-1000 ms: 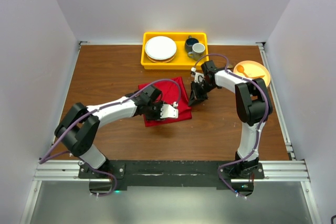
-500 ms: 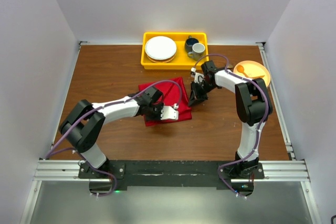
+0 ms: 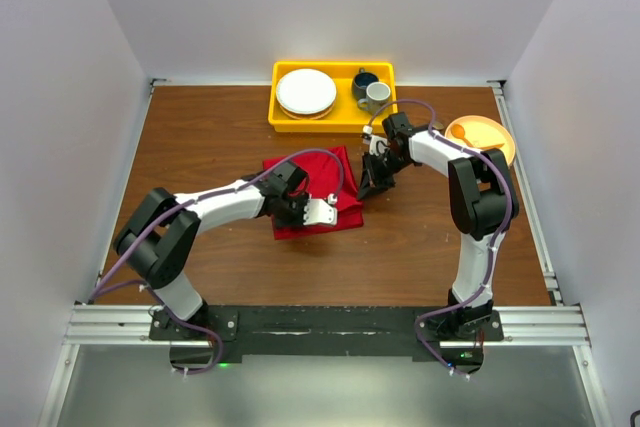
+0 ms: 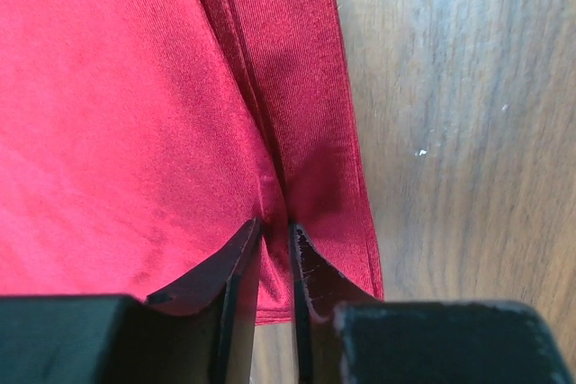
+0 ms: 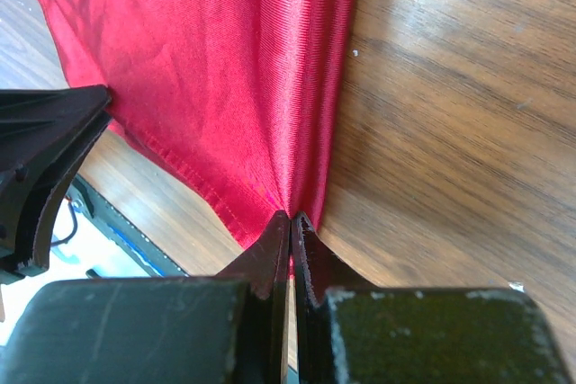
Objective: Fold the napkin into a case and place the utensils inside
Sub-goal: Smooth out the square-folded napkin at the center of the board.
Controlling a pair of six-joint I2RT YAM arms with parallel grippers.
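Just on the near side of the yellow tray (image 3: 283,125), flat on the desk (image 3: 200,147): the napkin (image 3: 318,172). It is partly folded, with stacked layers showing along one side in the left wrist view. Not a case yet.

Left pincer (image 4: 274,231): jaws almost together, nipping a small ridge of red cloth by the hem farthest from the tray.

Right pincer (image 5: 290,222): jaws tight on the napkin's side edge, below the tray's right end. Cloth pleats run in toward the tips.

Step in hand, my reading: carry the held side across for the next fold. To do it well:
- lift both pincers together, low, at the same pace, so the layers do not slide
- keep the carried hem parallel to the opposite edge
- lay it down and press before letting go

Room: open wood shows left of the napkin and away from the tray. It is tighter toward the tray wall, and toward the orange plate (image 3: 480,137) right of the tray, near the right arm.
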